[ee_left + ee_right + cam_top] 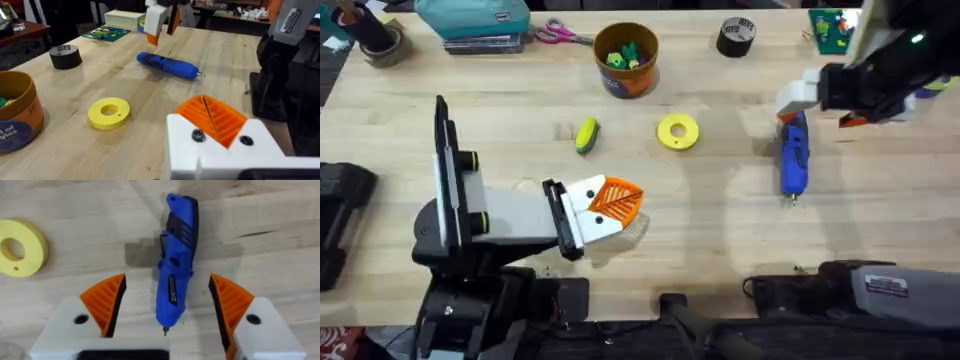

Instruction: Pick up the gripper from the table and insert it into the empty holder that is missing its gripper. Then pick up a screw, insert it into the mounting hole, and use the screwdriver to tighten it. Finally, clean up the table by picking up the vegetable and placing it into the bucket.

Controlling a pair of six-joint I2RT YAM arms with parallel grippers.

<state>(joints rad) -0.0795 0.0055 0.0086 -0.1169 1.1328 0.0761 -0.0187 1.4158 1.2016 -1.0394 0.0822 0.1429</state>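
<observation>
The right gripper [165, 315] hangs wide open and empty over the blue screwdriver [793, 158], which lies on the bench [720, 220] at about three o'clock. Closing off-centre could roll the rounded body from the pads [105, 302]. The left gripper is closed.

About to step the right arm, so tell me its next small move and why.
Probably lower the right end effector straight down and close on the screwdriver. In the right wrist view its orange pads stand open on either side of the blue body, which lies flat on the table, bit pointing toward the camera. It looks lined up already.
</observation>
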